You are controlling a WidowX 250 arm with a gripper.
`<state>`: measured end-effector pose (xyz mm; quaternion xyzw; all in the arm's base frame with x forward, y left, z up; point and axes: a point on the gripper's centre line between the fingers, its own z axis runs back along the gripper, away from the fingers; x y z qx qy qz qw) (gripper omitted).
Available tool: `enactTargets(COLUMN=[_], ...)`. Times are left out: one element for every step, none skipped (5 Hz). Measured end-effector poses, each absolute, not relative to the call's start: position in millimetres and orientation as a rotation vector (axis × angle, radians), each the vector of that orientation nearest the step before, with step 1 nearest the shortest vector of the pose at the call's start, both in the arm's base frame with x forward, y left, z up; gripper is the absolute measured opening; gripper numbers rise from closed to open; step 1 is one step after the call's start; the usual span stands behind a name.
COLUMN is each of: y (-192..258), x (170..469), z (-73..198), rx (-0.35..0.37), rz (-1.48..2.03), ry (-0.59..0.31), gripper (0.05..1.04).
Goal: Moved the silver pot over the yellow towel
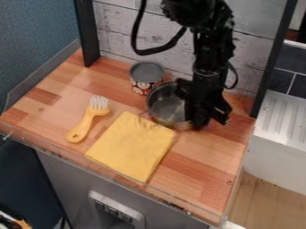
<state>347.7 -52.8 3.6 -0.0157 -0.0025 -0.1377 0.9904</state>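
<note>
I can't tell whether my gripper (205, 117) is open or closed at the silver pot (163, 103) right beside it. Thin metal, probably light, stiff and slippery; I'd pinch the rim wall.

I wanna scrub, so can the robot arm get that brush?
Probably yes: the brush lies uncovered, though the silver pot stands between it and the arm, which might have to lift over.

Soft, fairly bright light covers the reddish-brown wooden countertop (200, 167); the white ridged surface (284, 118) at three o'clock is brighter. Pale gleams mark the round silver metal pot (163, 106). The black jointed robot arm (210, 51) at one o'clock sinks into deep shade.
</note>
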Motion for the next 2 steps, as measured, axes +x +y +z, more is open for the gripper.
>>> enactTargets(y=[-63,-63], x=[352,343], z=[53,76], rx=[-0.046,-0.048], rz=[-0.212,-0.155], ry=[-0.126,-0.150], gripper=[0.536,0.846])
